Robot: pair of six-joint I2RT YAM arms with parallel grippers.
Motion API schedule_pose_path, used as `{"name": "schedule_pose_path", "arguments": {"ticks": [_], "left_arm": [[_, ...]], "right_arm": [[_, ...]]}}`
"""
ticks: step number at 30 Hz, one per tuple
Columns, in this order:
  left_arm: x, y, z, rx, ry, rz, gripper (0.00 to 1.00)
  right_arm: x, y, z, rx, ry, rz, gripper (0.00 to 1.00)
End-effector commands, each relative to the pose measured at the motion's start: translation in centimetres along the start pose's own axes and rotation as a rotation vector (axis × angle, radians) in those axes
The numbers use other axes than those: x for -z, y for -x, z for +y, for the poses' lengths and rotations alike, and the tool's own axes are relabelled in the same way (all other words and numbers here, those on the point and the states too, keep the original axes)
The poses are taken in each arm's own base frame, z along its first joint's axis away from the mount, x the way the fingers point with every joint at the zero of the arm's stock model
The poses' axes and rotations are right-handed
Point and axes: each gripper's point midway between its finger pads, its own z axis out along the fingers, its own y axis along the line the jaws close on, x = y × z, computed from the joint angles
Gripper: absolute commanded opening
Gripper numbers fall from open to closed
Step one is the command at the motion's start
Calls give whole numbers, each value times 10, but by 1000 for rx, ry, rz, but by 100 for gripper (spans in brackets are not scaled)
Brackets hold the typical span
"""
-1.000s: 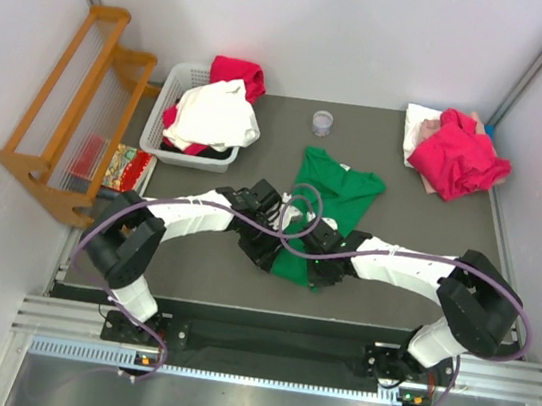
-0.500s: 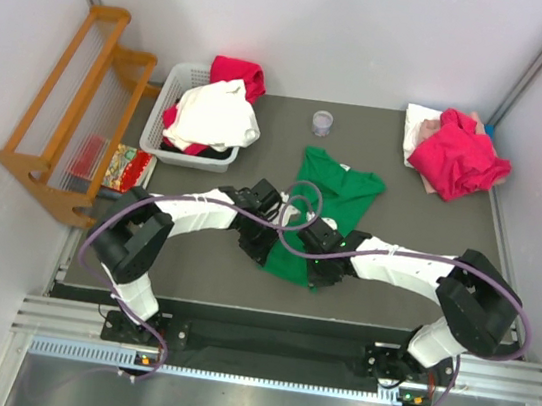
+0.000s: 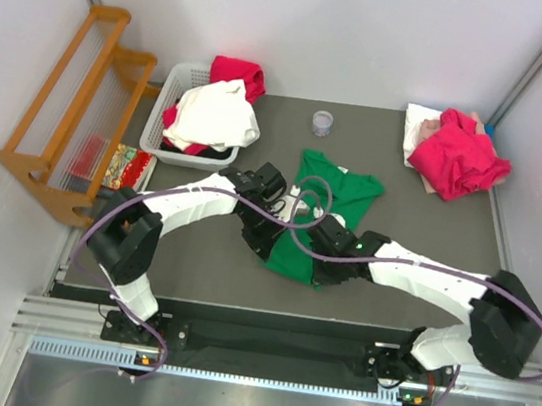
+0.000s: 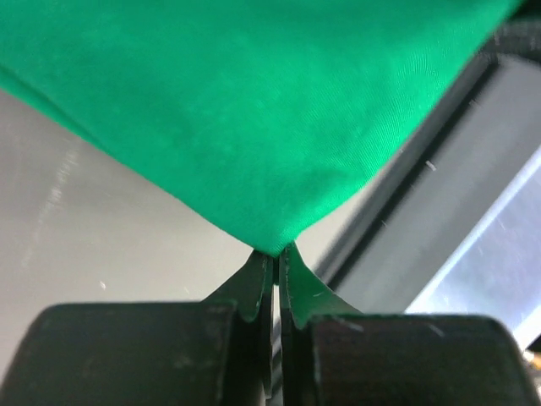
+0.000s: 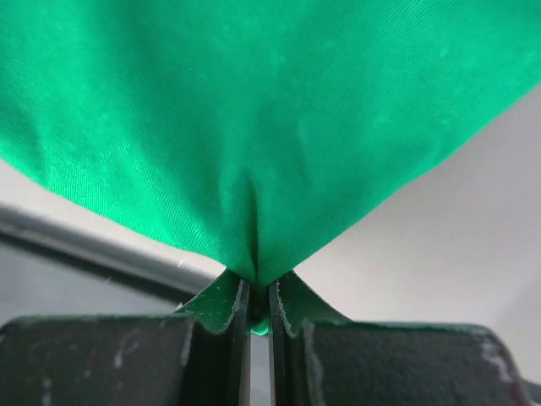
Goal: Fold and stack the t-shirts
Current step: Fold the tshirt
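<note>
The green t-shirt (image 3: pixel 346 195) lies in the middle of the counter (image 3: pixel 191 268), collar end toward the far side, with both of my arms reaching over its near half. On the left wrist camera I see the left gripper (image 4: pixel 275 254) with its jaws clenched on a pinch of green cloth, which fans out from the tips. The right gripper (image 5: pixel 260 283) shows the same on its own camera: jaws clamped tight on a fold of the green fabric, the cloth spreading away above them. From overhead, the left one works the shirt's left edge and the right one sits near its near-right part; I cannot tell how high the hem is off the counter.

At the far left stands a white basket (image 3: pixel 167 100) holding a white tee (image 3: pixel 215 114) and a red tee (image 3: pixel 239 72). At the far right corner a crumpled magenta-red tee (image 3: pixel 458 154) sits on paler cloth (image 3: pixel 419 123). A small cup (image 3: pixel 322 122) stands just beyond the green collar. A wooden rack (image 3: pixel 68 99) leans off the left side.
</note>
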Motion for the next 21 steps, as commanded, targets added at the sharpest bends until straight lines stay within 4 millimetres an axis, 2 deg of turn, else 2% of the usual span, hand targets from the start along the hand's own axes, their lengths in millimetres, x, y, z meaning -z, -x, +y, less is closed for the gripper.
{"name": "schedule_pose_path", "arguments": {"ticks": [1, 6, 9, 12, 16, 19, 20, 21], "left_arm": [[43, -21, -40, -95, -127, 24, 0], [67, -46, -61, -152, -171, 52, 0], [77, -46, -69, -179, -156, 25, 0], [82, -40, -72, -185, -147, -15, 0], [86, -25, -69, -179, -117, -47, 0], [87, 2, -59, -194, -56, -108, 0], [89, 20, -56, -208, -37, -146, 0], [90, 28, -53, -210, -22, -160, 0]], "right_arm": [[35, 2, 11, 9, 83, -52, 0], [50, -16, 16, 20, 103, -44, 0], [59, -26, 21, 28, 115, -43, 0], [67, -22, 19, 19, 104, -70, 0], [81, 6, 19, 15, 67, -163, 0], [88, 36, 15, 4, 34, -232, 0], [90, 43, 13, 1, 30, -247, 0], [90, 51, 11, -3, 22, -267, 0]]}}
